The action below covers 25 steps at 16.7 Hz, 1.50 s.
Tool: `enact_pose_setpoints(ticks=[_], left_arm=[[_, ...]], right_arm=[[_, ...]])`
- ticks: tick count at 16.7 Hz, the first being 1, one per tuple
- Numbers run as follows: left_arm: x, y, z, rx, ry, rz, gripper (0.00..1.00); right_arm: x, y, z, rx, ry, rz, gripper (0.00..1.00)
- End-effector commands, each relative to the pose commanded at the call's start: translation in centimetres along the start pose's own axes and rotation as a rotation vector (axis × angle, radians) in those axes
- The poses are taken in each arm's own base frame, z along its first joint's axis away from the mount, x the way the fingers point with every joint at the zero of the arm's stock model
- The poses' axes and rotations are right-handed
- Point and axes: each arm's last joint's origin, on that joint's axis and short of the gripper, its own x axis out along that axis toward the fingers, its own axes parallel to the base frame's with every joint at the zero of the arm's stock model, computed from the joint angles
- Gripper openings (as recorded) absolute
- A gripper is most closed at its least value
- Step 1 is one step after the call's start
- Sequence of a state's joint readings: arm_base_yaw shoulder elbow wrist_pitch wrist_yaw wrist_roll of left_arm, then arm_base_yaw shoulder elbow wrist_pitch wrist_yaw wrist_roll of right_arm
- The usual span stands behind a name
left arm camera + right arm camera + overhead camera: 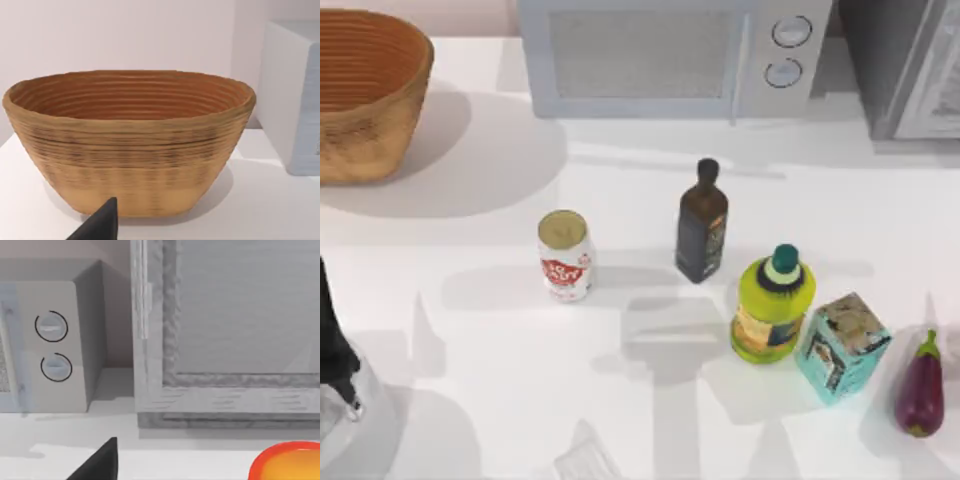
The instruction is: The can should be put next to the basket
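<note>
The can (pixel 565 255), white with a red logo and a pale gold top, stands upright on the table a little left of the middle. The large woven basket (pixel 368 90) sits at the far left corner, well apart from the can. The left wrist view faces the basket (pixel 130 145) from close by, with a dark tip of my left gripper (pixel 100 226) at the picture's lower edge. My left arm (pixel 332 350) is at the table's front left edge, away from the can. A dark tip of my right gripper (pixel 100 462) faces the appliances at the back right.
A dark bottle (pixel 702 225), a yellow-green bottle (pixel 772 305), a teal carton (pixel 842 345) and an eggplant (pixel 921 385) stand right of the can. A microwave (pixel 660 55) and a grey appliance (pixel 910 65) line the back. A red-rimmed orange thing (pixel 287 462) lies near the right gripper.
</note>
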<state>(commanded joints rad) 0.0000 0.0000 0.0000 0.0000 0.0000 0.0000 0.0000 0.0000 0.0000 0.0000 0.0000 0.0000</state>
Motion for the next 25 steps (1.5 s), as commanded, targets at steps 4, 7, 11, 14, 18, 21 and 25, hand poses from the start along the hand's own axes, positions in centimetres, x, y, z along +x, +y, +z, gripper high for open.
enact_pose_setpoints(ticks=[4, 7, 11, 14, 18, 21, 25], left_arm=[[0.0, 0.1, 0.6, 0.020, 0.028, 0.005, 1.00], [0.3, 0.3, 2.9, 0.094, 0.131, 0.025, 1.00], [2.4, 1.1, 7.8, 0.242, 0.377, 0.037, 1.00], [6.5, 2.0, 10.9, 0.362, 0.630, -0.009, 1.00], [14.4, 3.8, 11.9, 0.497, 0.987, -0.166, 1.00], [20.0, 5.1, 10.3, 0.564, 1.211, -0.329, 1.00], [24.8, 6.3, 7.4, 0.614, 1.400, -0.528, 1.00]], right_arm=[[0.0, 0.0, 0.0, 0.000, 0.000, 0.000, 1.00], [0.0, 0.0, 0.0, 0.000, 0.000, 0.000, 1.00], [0.0, 0.0, 0.0, 0.000, 0.000, 0.000, 1.00], [0.0, 0.0, 0.0, 0.000, 0.000, 0.000, 1.00], [0.0, 0.0, 0.0, 0.000, 0.000, 0.000, 1.00], [0.0, 0.0, 0.0, 0.000, 0.000, 0.000, 1.00], [0.0, 0.0, 0.0, 0.000, 0.000, 0.000, 1.00]])
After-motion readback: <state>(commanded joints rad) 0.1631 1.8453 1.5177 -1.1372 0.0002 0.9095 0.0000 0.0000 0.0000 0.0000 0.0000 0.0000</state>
